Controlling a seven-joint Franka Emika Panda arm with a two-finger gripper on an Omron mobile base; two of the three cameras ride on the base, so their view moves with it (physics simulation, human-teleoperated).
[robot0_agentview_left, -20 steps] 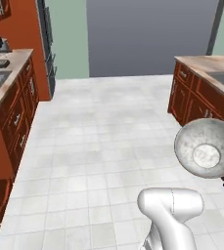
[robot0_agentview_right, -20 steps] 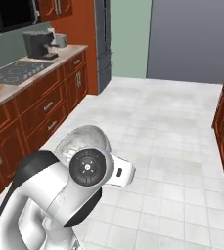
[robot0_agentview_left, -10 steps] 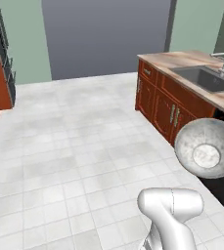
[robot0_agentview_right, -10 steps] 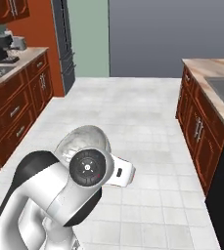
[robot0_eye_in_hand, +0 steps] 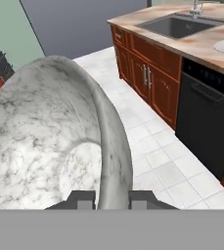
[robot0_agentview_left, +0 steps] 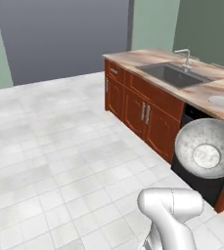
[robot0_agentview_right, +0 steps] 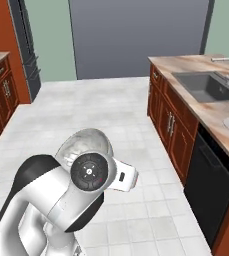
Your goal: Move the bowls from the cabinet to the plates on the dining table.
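The gripper (robot0_eye_in_hand: 111, 199) was seen clamped narrow on the rim of the grey speckled bowl (robot0_eye_in_hand: 59, 141), one fingertip on each side of the wall. In the left base view the bowl (robot0_agentview_left: 206, 149) was carried on edge at about 3 o'clock, its opening turned toward the camera. The marble counter (robot0_agentview_left: 201, 88) with the sink (robot0_agentview_left: 174, 75) was seen at 1 to 2 o'clock, and a pale plate (robot0_agentview_left: 223, 101) lay on it past the sink, well apart from the bowl.

Risks, as judged:
- Only a thin rim pinch was held; the bowl could be swung or slipped out if the base were jolted.
- The counter edge could be clipped if the bowl were brought across low.
- Unless levelled first, it could be set down tilted and rolled off the plate.
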